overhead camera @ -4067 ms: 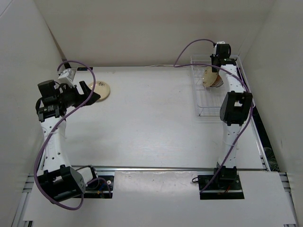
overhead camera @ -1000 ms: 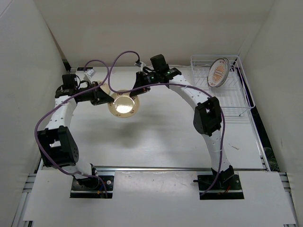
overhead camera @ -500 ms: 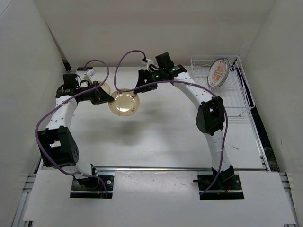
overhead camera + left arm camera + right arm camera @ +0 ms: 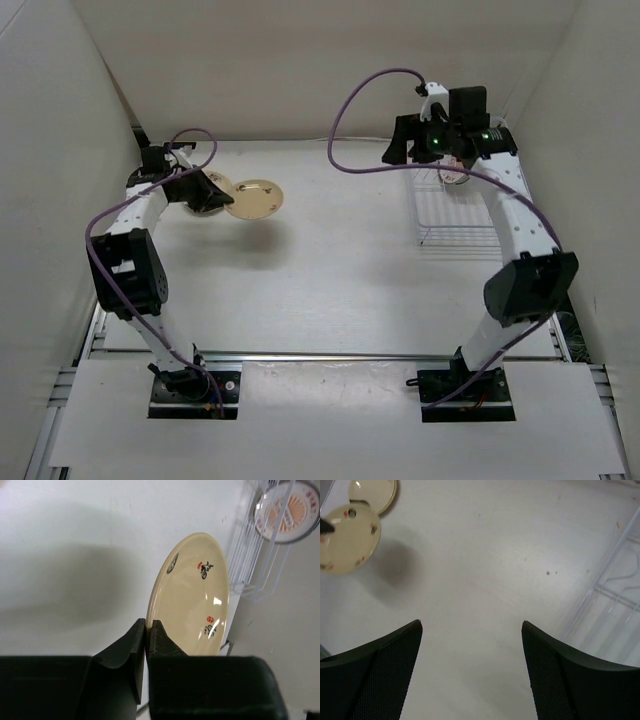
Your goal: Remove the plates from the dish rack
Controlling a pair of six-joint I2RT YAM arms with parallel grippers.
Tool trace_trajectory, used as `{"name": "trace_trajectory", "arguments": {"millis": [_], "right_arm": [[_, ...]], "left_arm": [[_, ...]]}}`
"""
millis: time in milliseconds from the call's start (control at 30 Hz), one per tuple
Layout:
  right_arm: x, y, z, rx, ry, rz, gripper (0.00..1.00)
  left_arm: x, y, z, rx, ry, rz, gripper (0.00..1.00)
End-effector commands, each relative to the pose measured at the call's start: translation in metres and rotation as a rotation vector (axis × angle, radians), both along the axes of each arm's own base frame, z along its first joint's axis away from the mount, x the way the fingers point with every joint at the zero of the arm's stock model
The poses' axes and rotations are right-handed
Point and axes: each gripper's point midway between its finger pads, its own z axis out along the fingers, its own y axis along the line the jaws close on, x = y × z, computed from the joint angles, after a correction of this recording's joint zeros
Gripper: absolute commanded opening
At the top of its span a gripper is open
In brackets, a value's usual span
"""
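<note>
Handover done: left hand (image 4: pixel 146 630) alone pinches the cream plate (image 4: pixel 192 597) by its rim above the table (image 4: pixel 330 260), beside the plate already down (image 4: pixel 372 492); right hand (image 4: pixel 471 624), spread empty, has swung back to the rack (image 4: pixel 450 215), where the patterned plate (image 4: pixel 286 511) waits

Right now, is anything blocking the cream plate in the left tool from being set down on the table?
Nothing visible. The held plate hangs over bare table; only a second plate lies close by.
</note>
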Motion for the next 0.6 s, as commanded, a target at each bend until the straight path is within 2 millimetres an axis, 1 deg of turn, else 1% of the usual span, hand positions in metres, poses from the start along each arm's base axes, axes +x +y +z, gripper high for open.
{"name": "trace_trajectory", "arguments": {"millis": [0,33,67,100,133,167,200,233,267,300,333,367,400,433,500,533,567], "right_arm": [[-0.039,-0.014,0.003,0.012,0.028,0.036,0.84],[-0.047,-0.025,0.012,0.022,0.005,0.027,0.83],[-0.054,-0.033,0.008,0.019,0.024,0.011,0.82],[-0.062,-0.038,-0.004,0.015,0.057,0.009,0.82],[-0.069,-0.051,-0.001,0.016,0.059,-0.021,0.82],[-0.073,-0.058,-0.004,0.009,0.066,-0.031,0.82],[-0.080,-0.062,-0.008,0.014,0.084,-0.038,0.82],[-0.083,-0.073,-0.012,0.008,0.097,-0.061,0.82],[-0.083,-0.077,-0.015,0.008,0.106,-0.072,0.82],[-0.085,-0.081,-0.013,0.009,0.106,-0.084,0.82],[-0.085,-0.089,-0.018,0.009,0.119,-0.104,0.82],[-0.087,-0.092,-0.019,0.010,0.121,-0.113,0.82],[-0.087,-0.092,-0.019,0.010,0.121,-0.113,0.82],[-0.087,-0.097,-0.022,0.010,0.130,-0.128,0.82],[-0.085,-0.100,-0.025,0.016,0.137,-0.143,0.82],[-0.087,-0.100,-0.028,0.016,0.146,-0.143,0.82],[-0.085,-0.100,-0.027,0.016,0.137,-0.143,0.82]], "left_arm": [[0.044,0.021,0.024,-0.010,-0.071,0.080,0.10],[0.052,0.033,0.023,-0.009,-0.073,0.101,0.10],[0.067,0.041,0.036,-0.007,-0.113,0.117,0.10],[0.076,0.049,0.024,-0.010,-0.093,0.130,0.10],[0.085,0.063,0.024,-0.006,-0.106,0.154,0.10],[0.092,0.072,0.023,-0.005,-0.111,0.167,0.10],[0.104,0.081,0.032,0.004,-0.150,0.178,0.10],[0.112,0.089,0.017,0.000,-0.126,0.189,0.10],[0.117,0.102,0.015,0.001,-0.127,0.209,0.10],[0.125,0.105,0.017,0.012,-0.149,0.202,0.10],[0.130,0.116,-0.001,0.021,-0.126,0.218,0.10],[0.132,0.124,-0.006,0.026,-0.126,0.225,0.10],[0.136,0.126,-0.009,0.034,-0.133,0.218,0.10],[0.138,0.133,-0.026,0.036,-0.113,0.223,0.10],[0.140,0.134,-0.037,0.046,-0.116,0.199,0.10],[0.140,0.139,-0.051,0.046,-0.097,0.201,0.10],[0.141,0.139,-0.052,0.043,-0.104,0.189,0.10]]}}
